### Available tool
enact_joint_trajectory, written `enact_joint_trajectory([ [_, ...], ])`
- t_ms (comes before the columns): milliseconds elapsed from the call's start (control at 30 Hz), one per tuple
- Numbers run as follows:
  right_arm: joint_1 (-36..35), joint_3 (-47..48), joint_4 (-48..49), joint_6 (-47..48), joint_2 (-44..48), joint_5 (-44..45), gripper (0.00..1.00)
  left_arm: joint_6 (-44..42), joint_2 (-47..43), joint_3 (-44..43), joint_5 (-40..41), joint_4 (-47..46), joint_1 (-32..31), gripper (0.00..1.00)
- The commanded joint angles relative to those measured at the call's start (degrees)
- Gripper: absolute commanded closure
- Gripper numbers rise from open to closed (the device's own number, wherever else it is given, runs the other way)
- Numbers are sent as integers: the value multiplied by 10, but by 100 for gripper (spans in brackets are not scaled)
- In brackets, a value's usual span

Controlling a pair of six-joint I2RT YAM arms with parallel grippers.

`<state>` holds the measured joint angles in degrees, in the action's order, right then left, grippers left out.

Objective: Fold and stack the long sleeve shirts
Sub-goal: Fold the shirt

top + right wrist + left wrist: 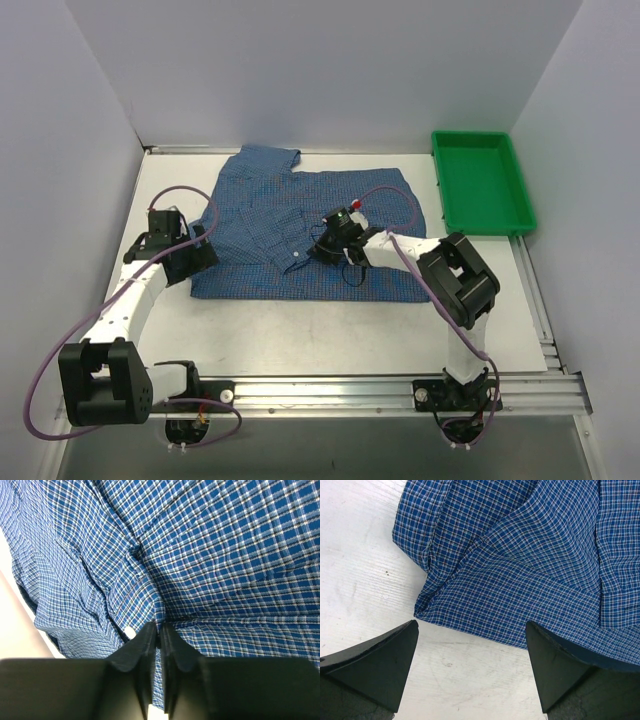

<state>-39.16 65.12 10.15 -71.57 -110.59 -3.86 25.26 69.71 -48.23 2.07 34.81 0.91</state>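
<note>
At the far middle of the white worktop (350, 335) lies a blue fine-checked button-up shirt (260, 210). It is spread flat in a rough rectangle, with one part reaching past the rest toward the far left. Its near edge runs fairly straight from left to right, well apart from the arm bases.

The left hand (205, 250) sits low at the shirt's near-left corner, its two black fingers spread wide. In the left wrist view, the left hand (471, 625) frames a folded corner of the shirt (530, 565) just beyond the fingertips. One finger (380, 655) is over bare worktop (360, 570) and the other is at the hem. Whether that finger touches the cloth cannot be told.

The right hand (315, 250) reaches in from the right onto the middle of the shirt, nearer its near edge than its far one. Its fingers are drawn almost together and pinch a raised ridge of the cloth. In the right wrist view the right hand (159, 629) has that ridge running straight into the thin gap between its fingertips, and creases fan out from the pinch across the shirt (225, 555). A small white button (129, 631) sits just left of the fingertips.

A green rectangular plastic tray (520, 185) stands at the far right of the worktop. It is near the shirt's right edge, with a narrow strip of worktop between them. A purple cable (40, 400) loops along the left arm.
</note>
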Motion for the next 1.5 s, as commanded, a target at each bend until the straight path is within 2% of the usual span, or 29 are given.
enact_joint_trajectory([
  [0,-4,21,-2,11,1,19,92,1,1,3,-5,-24,3,3],
  [67,-3,27,-14,20,12,19,100,1,1,3,-5,-23,4,2],
  [200,-3,45,-51,58,42,11,100,1,1,2,-5,-23,3,3],
  [400,8,91,-142,141,98,-53,100,1,5,3,-3,-20,3,3],
  [567,45,73,-185,178,144,-133,100,1,7,5,-4,-18,3,3],
  [833,106,46,-258,239,231,-186,100,1,24,5,-7,-11,1,4],
  [1167,138,54,-299,270,273,-225,100,1,42,4,-3,-4,-3,14],
  [1467,159,27,-319,279,298,-237,100,3,57,2,4,4,-3,15],
])
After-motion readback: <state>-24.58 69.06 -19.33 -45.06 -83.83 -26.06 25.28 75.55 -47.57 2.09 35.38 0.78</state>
